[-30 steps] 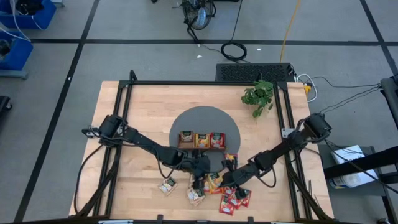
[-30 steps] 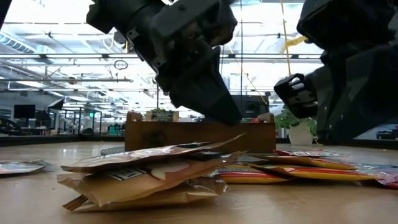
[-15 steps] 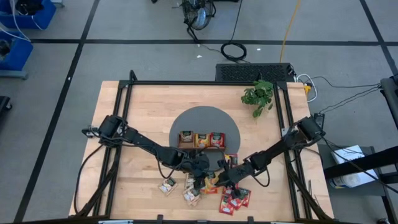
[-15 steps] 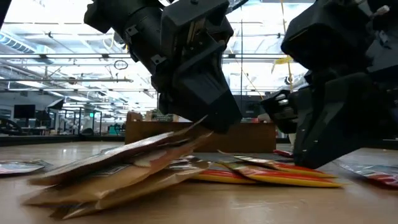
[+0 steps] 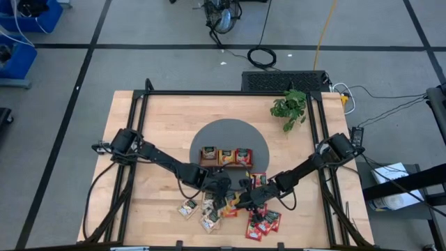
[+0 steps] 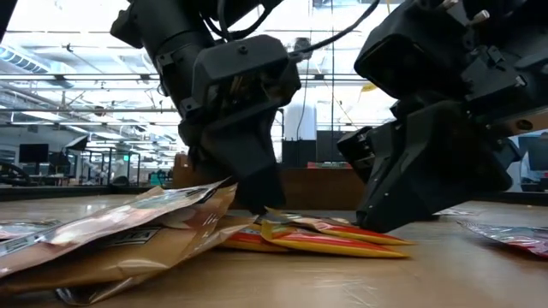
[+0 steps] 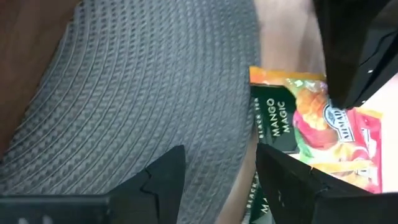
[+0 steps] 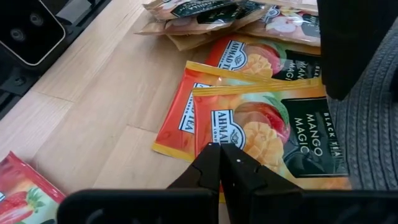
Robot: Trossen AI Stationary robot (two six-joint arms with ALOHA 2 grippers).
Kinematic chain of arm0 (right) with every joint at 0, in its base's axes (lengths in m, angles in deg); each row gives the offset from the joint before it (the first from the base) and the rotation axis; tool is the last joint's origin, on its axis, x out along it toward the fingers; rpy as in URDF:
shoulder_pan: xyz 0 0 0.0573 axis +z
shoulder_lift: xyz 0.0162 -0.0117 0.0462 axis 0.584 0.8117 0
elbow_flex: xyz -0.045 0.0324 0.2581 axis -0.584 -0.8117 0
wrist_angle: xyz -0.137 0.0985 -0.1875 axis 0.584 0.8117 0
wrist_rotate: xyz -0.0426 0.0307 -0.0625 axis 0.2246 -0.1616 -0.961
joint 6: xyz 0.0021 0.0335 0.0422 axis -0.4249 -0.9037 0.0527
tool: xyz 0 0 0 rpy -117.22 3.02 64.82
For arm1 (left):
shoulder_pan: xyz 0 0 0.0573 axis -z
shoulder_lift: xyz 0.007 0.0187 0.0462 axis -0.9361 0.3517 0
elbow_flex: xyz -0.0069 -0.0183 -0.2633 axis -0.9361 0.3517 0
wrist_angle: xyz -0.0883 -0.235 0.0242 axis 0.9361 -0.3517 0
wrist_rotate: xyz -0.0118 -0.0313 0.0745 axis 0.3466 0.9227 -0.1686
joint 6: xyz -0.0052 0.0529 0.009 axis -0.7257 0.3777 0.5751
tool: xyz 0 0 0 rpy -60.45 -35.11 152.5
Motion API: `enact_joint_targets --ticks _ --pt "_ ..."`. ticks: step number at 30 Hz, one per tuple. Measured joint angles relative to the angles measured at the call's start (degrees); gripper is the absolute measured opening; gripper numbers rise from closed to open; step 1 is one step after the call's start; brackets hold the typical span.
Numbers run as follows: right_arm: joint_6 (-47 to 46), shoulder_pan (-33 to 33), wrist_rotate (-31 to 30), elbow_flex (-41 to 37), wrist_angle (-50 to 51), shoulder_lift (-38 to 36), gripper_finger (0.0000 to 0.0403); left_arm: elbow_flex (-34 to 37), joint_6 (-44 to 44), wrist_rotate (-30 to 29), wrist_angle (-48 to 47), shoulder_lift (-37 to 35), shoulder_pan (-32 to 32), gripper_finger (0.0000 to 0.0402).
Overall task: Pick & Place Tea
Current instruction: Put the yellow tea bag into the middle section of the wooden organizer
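The left gripper stands low over the table with its fingers half open and nothing between them. Directly ahead of it lies the grey round mat; an orange sachet marked "Mango Magic" lies just beside its right finger, at the mat's edge. The right gripper is fully closed, holding nothing, its tips resting over two overlapping orange sachets. The tea lies scattered on the table around and beneath both grippers: tan sachets beside the left gripper, red sachets near the right gripper. More sachets fill the wooden tray on the mat, beyond both grippers.
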Motion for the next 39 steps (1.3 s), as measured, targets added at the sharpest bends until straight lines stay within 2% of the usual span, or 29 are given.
enact_joint_targets --ticks 16,25,28,35,39 --pt "-1.1 -0.2 -1.9 -1.5 -0.1 0.1 0.0004 -0.2 0.8 8.1 4.9 2.4 0.2 0.0198" --pt "-1.0 -0.2 -2.0 -1.9 -2.8 0.1 0.0004 -0.1 4.4 7.5 4.9 2.5 0.5 0.0192" --pt "-0.4 -0.2 -2.1 -1.9 -3.8 0.1 0.0004 0.0 7.3 6.7 6.1 2.6 0.7 0.0157" --pt "-0.2 0.0 -3.4 -1.9 -5.7 0.1 0.0004 0.0 11.7 5.8 7.1 2.4 0.9 0.0014" --pt "0.9 0.0 -3.3 -1.9 -6.4 -0.8 0.0004 0.1 14.4 5.7 6.8 1.7 1.0 0.0017"
